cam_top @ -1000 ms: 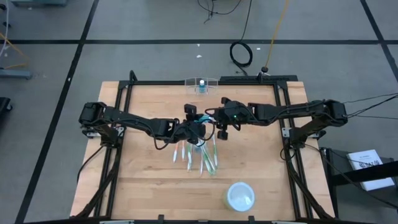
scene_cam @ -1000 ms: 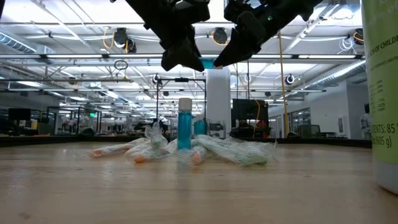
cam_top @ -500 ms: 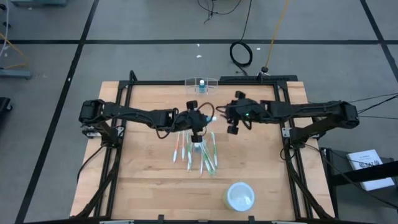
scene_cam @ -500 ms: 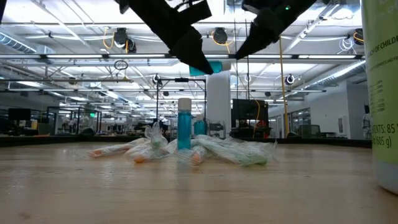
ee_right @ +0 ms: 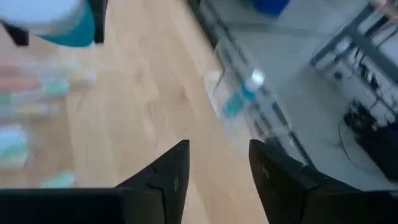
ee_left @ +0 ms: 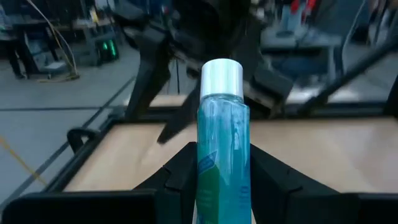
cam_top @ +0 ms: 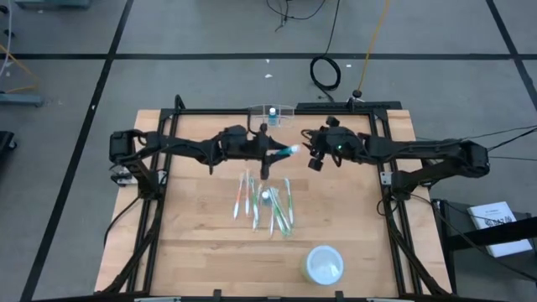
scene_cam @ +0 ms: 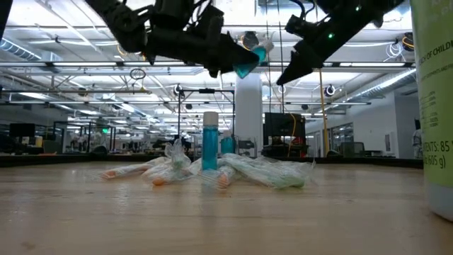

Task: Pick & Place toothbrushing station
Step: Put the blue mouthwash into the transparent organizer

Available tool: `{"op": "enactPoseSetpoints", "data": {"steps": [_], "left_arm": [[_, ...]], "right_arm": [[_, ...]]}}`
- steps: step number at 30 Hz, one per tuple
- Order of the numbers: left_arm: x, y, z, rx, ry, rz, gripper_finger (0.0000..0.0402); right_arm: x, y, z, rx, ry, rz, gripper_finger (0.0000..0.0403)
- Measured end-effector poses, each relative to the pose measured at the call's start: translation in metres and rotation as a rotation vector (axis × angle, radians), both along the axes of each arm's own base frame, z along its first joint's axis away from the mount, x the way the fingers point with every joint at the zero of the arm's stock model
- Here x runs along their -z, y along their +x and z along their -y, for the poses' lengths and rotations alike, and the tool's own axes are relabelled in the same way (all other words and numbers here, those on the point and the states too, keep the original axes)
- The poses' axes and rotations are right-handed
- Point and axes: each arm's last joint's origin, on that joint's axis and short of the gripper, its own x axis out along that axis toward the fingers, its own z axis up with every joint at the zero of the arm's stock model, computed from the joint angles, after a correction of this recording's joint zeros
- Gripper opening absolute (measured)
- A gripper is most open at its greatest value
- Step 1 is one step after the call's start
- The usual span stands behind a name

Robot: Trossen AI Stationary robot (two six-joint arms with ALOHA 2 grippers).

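My left gripper [cam_top: 273, 153] is shut on a teal tube with a white cap [cam_top: 288, 151], held above the table's far middle. My right gripper [cam_top: 312, 159] is open and empty, just right of the tube's cap. The clear holder [cam_top: 273, 110] stands at the table's far edge with a small teal bottle in it; it also shows in the right wrist view [ee_right: 249, 106]. A pile of wrapped toothbrushes [cam_top: 267, 204] lies on the table's middle, with an upright teal bottle [scene_cam: 210, 140] among them. My left gripper pinches the tube's body [ee_left: 205, 171] between its two fingers, one on each side. The tube runs on past the fingertips, its white cap [ee_left: 221, 78] foremost. It is lifted clear of the table, near level, cap toward the table's right [scene_cam: 260, 51].
A pale tub with a white lid [cam_top: 324, 264] stands near the table's near right; it fills the right edge of the low view [scene_cam: 433, 106]. Black frame rails [cam_top: 159, 159] run along the table's left, right and far sides. Bare wood lies around the toothbrush pile.
Both grippers were close together over the toothbrush pile with the teal tube between them. My left gripper has gone toward the far edge with the tube, which now points its cap to the right. My right gripper has drawn back toward the table's right and far side, empty.
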Motion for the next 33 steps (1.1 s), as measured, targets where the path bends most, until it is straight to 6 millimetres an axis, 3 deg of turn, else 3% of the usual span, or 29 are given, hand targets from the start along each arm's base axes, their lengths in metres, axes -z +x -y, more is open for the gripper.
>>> {"op": "enactPoseSetpoints", "data": {"steps": [8, 15, 33], "left_arm": [[0.007, -0.014, -0.021, 0.022, -0.105, 0.063, 0.0112], [0.008, -0.014, -0.022, 0.062, -0.129, 0.052, 0.0112], [0.008, -0.011, -0.009, 0.106, -0.124, 0.049, 0.0113]], "right_arm": [[0.013, 0.000, 0.004, -0.247, -0.012, 0.323, 0.0204], [0.013, 0.000, -0.003, -0.408, 0.036, 0.519, 0.0234], [0.016, 0.007, -0.006, -0.483, 0.062, 0.555, 0.0165]]}}
